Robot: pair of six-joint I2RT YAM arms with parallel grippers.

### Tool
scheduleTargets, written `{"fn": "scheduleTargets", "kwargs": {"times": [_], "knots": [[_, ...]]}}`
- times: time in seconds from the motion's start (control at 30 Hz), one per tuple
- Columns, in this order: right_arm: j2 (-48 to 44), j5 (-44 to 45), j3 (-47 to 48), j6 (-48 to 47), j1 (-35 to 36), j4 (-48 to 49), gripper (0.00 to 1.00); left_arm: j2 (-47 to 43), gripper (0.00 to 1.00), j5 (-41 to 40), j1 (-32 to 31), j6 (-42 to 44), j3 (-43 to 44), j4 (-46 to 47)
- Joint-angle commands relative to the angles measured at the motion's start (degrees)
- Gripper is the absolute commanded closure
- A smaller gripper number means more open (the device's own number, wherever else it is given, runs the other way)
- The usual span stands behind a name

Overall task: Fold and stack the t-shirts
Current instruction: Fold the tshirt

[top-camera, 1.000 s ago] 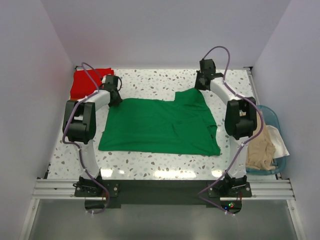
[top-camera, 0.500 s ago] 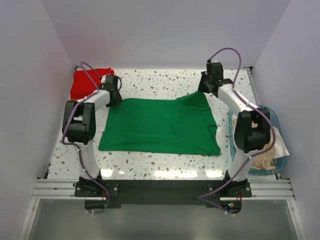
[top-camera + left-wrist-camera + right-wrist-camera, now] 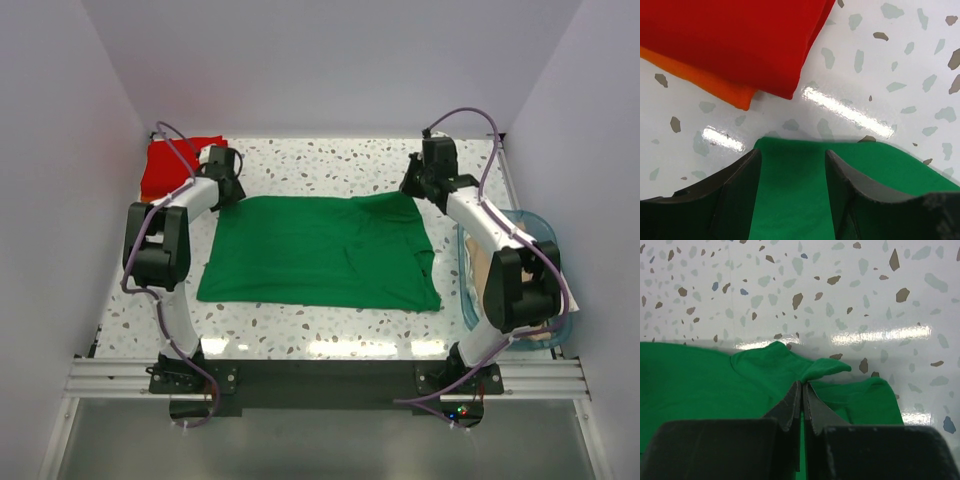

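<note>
A bright green t-shirt (image 3: 320, 250) lies spread flat in the middle of the table. My left gripper (image 3: 232, 195) is at its far left corner. In the left wrist view the gripper (image 3: 792, 160) is open, with its fingers (image 3: 740, 190) on either side of the green corner (image 3: 790, 200). My right gripper (image 3: 415, 190) is at the far right corner. In the right wrist view it (image 3: 802, 385) is shut on a pinched fold of the green shirt (image 3: 715, 380). A folded red t-shirt (image 3: 730, 40) lies on a folded orange one (image 3: 715, 85) at the back left.
The red stack (image 3: 165, 165) lies just behind my left gripper. A translucent blue basket (image 3: 535, 222) stands at the right table edge, with beige cloth (image 3: 480, 272) in it, mostly hidden by my right arm. White walls close in the table.
My right gripper has moved right with the shirt's far right corner, pulling that bunched part out flatter. The left gripper has stayed at the far left corner.
</note>
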Motion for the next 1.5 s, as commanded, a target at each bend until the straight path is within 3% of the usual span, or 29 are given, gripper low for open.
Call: {"fn": "scheduleTargets", "kwargs": {"times": [0.0, 0.5, 0.8, 0.93, 1.17, 1.47], "knots": [[-2.4, -1.0, -1.8, 0.9, -0.1, 3.0, 1.0, -0.9, 0.42, -2.3, -0.4, -2.4, 3.6, -2.5], [-4.2, -1.6, -5.6, 1.1, 0.0, 4.3, 1.0, 4.4, 0.44, -2.1, -0.9, -7.1, 4.7, -5.1], [-6.7, -3.0, -6.9, 1.4, -0.1, 4.5, 1.0, 1.7, 0.91, -1.5, -1.0, -6.4, 3.2, -3.4], [-8.3, -3.2, -8.0, 1.5, -0.1, 4.2, 1.0, 0.7, 1.0, -0.8, -1.0, -5.3, 2.5, -2.6], [-12.5, -2.5, -10.4, 1.8, 0.0, 3.6, 1.0, -4.9, 0.99, -1.2, -0.9, -5.1, -2.0, -0.4], [-21.0, -1.9, -17.2, 3.2, -0.1, 1.3, 1.0, -13.0, 0.85, -1.4, -0.9, -5.5, -10.0, 3.0]]}}
